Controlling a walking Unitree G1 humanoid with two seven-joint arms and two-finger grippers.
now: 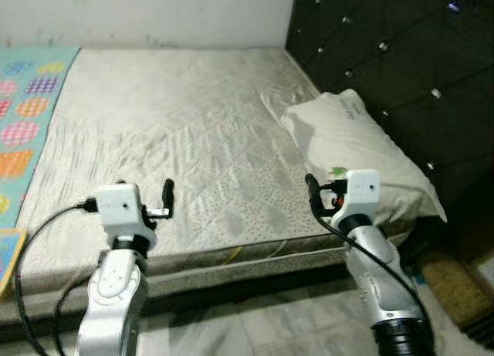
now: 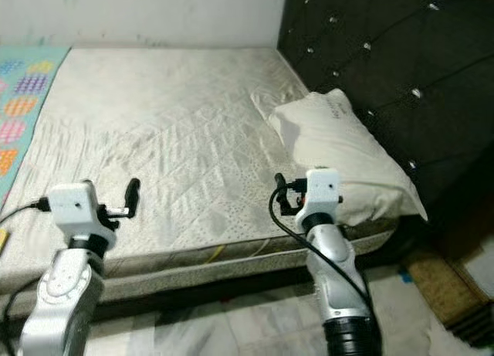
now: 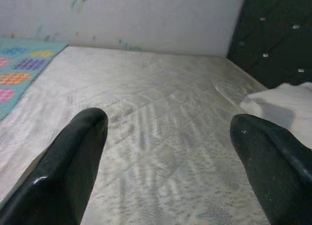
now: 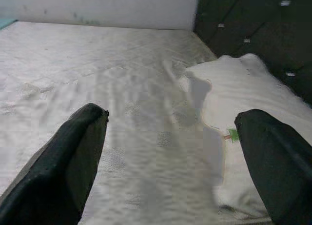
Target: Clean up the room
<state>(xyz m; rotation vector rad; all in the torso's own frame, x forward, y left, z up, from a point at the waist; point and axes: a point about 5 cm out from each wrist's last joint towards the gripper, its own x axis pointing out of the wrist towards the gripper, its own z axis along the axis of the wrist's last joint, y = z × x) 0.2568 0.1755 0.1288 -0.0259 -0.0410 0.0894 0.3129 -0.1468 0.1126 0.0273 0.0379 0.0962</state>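
Both claws spread wide, holding nothing: left claw (image 3: 165,152) and right claw (image 4: 170,156) over near bed edge. Pillow (image 1: 359,151) far right on mattress (image 1: 170,132), against headboard (image 1: 401,55). Broad bare mattress centre-left.

A pillow (image 1: 353,147) lies on the mattress's (image 1: 170,132) right side, against the headboard (image 1: 401,55).

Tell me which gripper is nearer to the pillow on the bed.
Right. The right gripper hovers open beside the pillow, at its near edge. The left gripper, also open, is across the mattress, well apart from it.
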